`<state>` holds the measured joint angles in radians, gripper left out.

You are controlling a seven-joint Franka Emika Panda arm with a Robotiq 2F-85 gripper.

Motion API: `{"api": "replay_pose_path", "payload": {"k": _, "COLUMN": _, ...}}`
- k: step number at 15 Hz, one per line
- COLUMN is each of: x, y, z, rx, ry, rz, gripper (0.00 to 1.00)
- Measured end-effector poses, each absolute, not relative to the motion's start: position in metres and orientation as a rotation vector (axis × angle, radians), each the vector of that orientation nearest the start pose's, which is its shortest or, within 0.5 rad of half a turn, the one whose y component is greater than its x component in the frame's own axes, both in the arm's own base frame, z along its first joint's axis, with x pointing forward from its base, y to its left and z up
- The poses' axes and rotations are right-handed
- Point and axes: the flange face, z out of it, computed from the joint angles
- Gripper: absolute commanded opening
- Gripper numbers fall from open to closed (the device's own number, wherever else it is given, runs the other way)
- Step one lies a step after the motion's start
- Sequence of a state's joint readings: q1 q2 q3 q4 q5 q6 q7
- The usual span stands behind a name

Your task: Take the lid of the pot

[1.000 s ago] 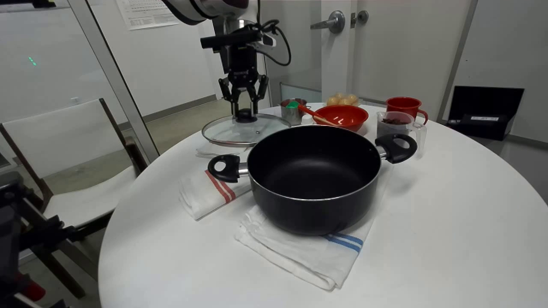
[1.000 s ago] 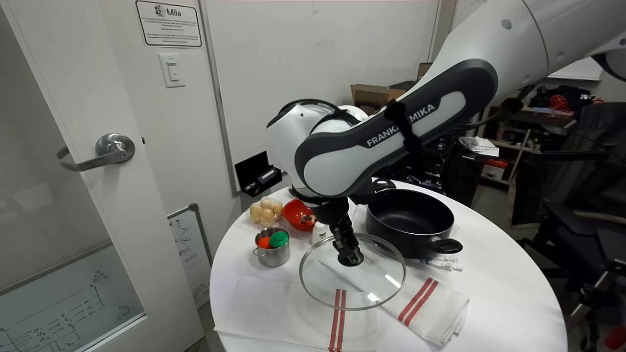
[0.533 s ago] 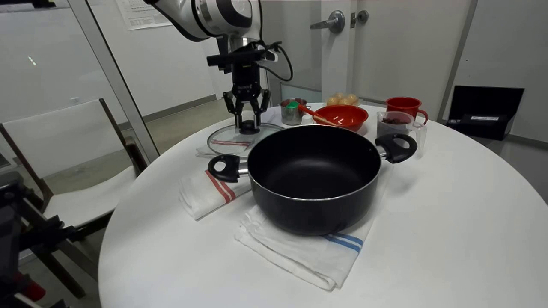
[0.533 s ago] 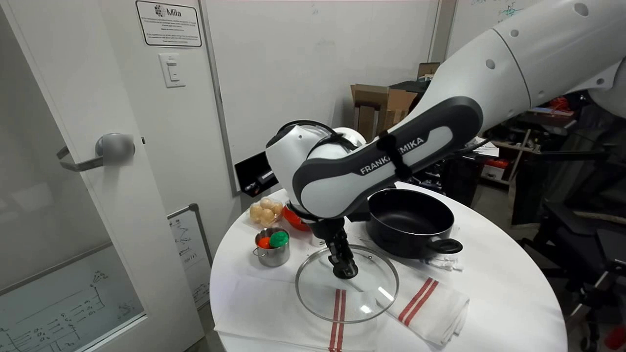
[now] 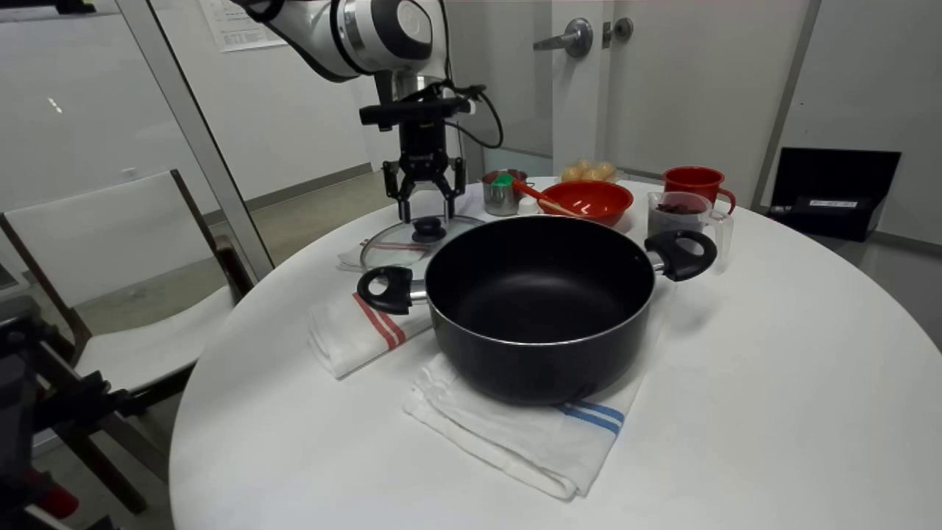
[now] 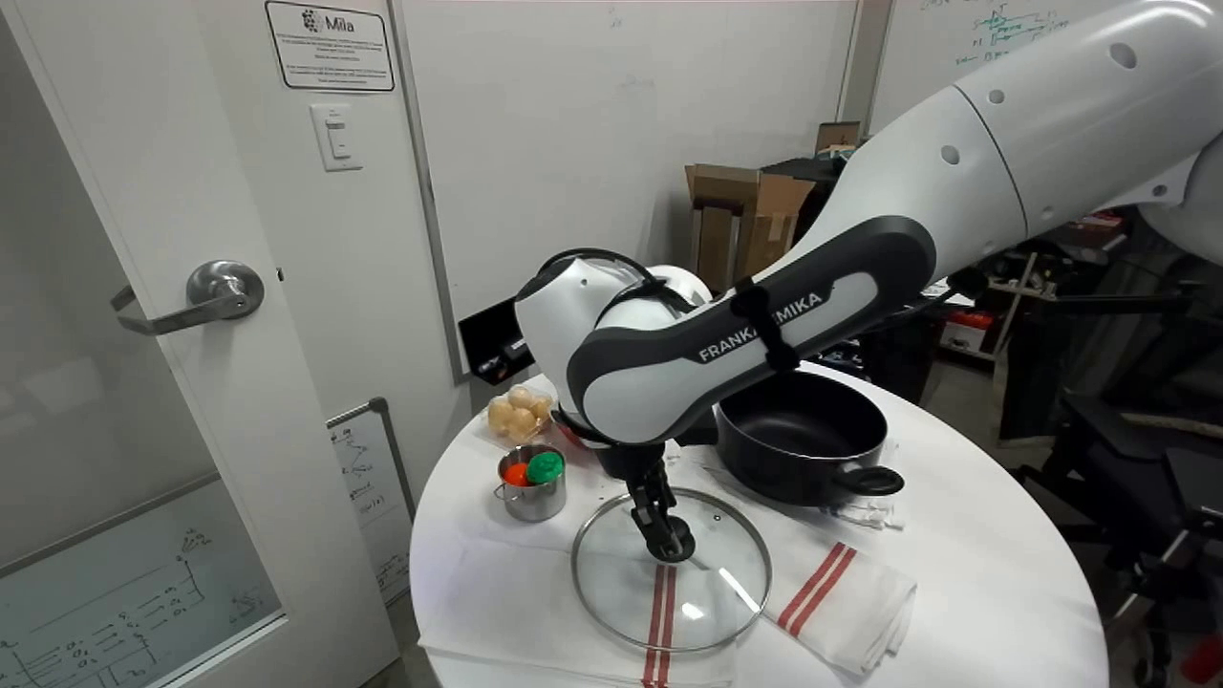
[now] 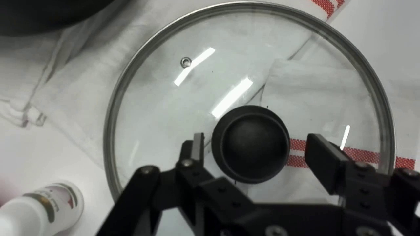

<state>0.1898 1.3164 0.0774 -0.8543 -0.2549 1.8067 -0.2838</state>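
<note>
Gripper [image 7: 255,143] spread wide, fingers [image 7: 323,164] straddling knob [image 7: 253,146], gap each side! In wrist view: lid [image 7: 244,75] mid-frame, pot [image 7: 46,16] upper left. Likely stiff, breakable, slick glass; knob looks best hold. Whether lid lies flat on towel [image 7: 405,162], hard to tell.

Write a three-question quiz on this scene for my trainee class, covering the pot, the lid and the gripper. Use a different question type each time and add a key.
1. Multiple choice: in an exterior view, what colour are the stripes on the towel directly beneath the pot?
A red
B blue
C green

2. Short answer: in the wrist view, how does the gripper stand relative to the knob of the lid?

3. True or false: the lid covers the pot.

Key:
1. B.
2. It is open, straddling the knob, with a gap showing on each side.
3. False; the lid lies beside the pot, whose top is uncovered.
</note>
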Motion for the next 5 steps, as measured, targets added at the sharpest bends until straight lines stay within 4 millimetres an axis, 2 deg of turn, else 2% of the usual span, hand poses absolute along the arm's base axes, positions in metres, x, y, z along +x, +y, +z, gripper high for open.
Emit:
{"api": "replay_pose_path", "payload": {"k": 2, "x": 0.726, "y": 0.152, "z": 0.067, "rx": -3.083, "ry": -0.999, "rz": 0.552, "gripper": 1.0}}
{"api": "replay_pose_path", "payload": {"k": 5, "x": 0.737, "y": 0.147, "z": 0.097, "rx": -3.086, "ry": -1.02, "rz": 0.492, "gripper": 1.0}}
